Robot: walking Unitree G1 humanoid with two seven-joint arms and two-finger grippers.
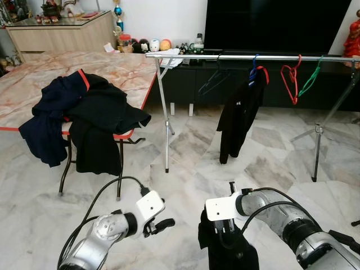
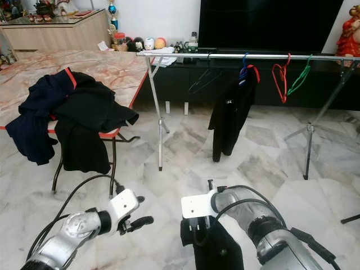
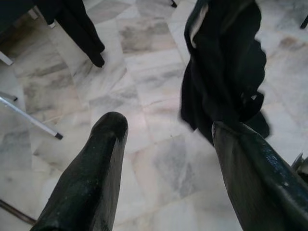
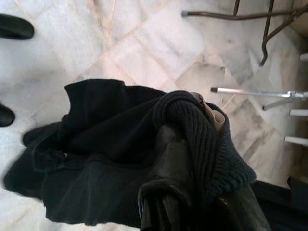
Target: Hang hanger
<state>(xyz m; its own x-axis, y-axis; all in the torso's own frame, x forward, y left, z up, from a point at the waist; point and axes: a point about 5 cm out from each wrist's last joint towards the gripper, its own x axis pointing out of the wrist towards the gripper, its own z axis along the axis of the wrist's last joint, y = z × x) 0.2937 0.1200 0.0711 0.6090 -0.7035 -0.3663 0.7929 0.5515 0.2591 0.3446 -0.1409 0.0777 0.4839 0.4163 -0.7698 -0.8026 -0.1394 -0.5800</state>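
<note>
Two robot arms low in the frame, a clothes rail across the top.

The right pincer (image 1: 224,229) at lower centre is clamped on a black garment (image 1: 228,250) that hangs below it; the left pincer (image 1: 160,226), lower left, is beside it, apart from the cloth. Upper right, the metal rail (image 1: 236,57) carries a black shirt (image 1: 239,115), a red hanger (image 1: 291,79) and a green hanger (image 1: 311,79). At left, dark clothes (image 1: 84,115) drape over the marble desk (image 1: 34,76).

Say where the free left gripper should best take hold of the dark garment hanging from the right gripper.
Probably the ribbed collar, bunched over the right gripper, coming from the robot's left. The dark garment hangs limp below, so the collar is the firmest, highest part. The left gripper is open beside it with bare floor between.
</note>
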